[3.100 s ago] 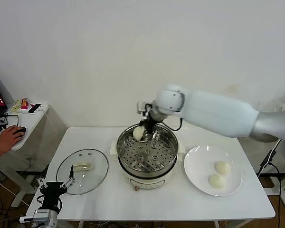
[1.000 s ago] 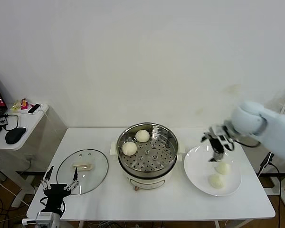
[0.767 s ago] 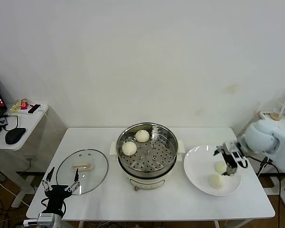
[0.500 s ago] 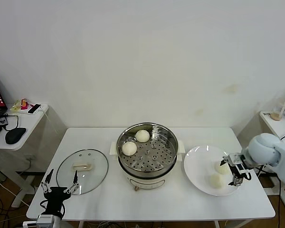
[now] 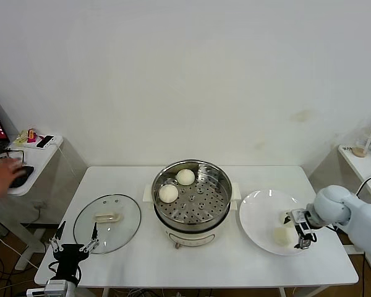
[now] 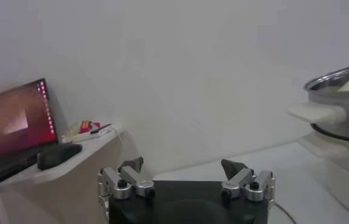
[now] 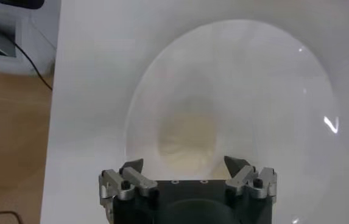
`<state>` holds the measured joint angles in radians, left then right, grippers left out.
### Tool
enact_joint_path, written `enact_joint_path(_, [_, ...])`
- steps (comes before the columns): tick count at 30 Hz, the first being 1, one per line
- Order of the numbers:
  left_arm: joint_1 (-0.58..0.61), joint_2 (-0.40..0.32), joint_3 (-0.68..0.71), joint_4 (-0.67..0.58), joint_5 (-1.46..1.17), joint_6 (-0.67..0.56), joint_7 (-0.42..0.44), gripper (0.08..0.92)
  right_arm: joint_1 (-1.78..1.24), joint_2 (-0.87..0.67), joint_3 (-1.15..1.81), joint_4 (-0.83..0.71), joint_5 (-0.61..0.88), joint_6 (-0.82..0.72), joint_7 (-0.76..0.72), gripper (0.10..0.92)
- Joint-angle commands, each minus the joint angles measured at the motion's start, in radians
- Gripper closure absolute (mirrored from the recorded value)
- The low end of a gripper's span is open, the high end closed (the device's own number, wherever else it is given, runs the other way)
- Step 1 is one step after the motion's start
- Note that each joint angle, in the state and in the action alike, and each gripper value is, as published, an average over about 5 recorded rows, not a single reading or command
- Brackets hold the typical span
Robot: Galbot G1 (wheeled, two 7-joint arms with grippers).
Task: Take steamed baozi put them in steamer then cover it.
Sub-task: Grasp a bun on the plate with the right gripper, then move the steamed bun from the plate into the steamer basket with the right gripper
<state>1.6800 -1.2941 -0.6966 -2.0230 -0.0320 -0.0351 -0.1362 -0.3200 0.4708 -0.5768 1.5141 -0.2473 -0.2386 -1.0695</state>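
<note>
A: Steamer (image 5: pixel 191 201) mid-table: two buns (image 5: pixel 168 193) inside, two on the plate (image 5: pixel 258 218) right of it, lid (image 5: pixel 107 221) left.

B: Right gripper (image 7: pixel 184 169) spread over a soft, light bun (image 7: pixel 185 141). You pinch its sides gently. Left gripper (image 6: pixel 184 171) released, parked beside the lid.

I see cream-white baozi (image 5: pixel 185 177) on the shiny steel steamer (image 5: pixel 191 198), its tray dotted with holes and its base cream. The clear cover (image 5: pixel 107 223) has a cream handle. The plate (image 5: pixel 260 216) and table (image 5: pixel 191 263) are white.
</note>
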Motion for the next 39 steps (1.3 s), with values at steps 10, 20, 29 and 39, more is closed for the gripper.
enact_joint_path(10, [-0.002, -0.002, 0.001, -0.001, 0.003, 0.0, 0.0, 0.177, -0.03, 0.066, 0.016, -0.069, -0.014, -0.006, 0.009, 0.257])
enact_joint_path(20, [-0.002, -0.002, 0.0, -0.004, 0.003, 0.0, 0.0, 0.177, -0.006, 0.07, 0.008, -0.067, 0.002, -0.022, -0.01, 0.369])
enact_joint_path(29, [-0.008, -0.003, 0.006, -0.006, 0.003, 0.001, 0.0, 0.177, 0.154, 0.018, -0.028, -0.024, 0.076, -0.019, -0.068, 0.389])
enact_joint_path(39, [-0.011, 0.004, 0.018, -0.008, 0.002, 0.002, 0.002, 0.177, 0.49, -0.005, -0.135, 0.002, 0.234, -0.039, -0.07, 0.382])
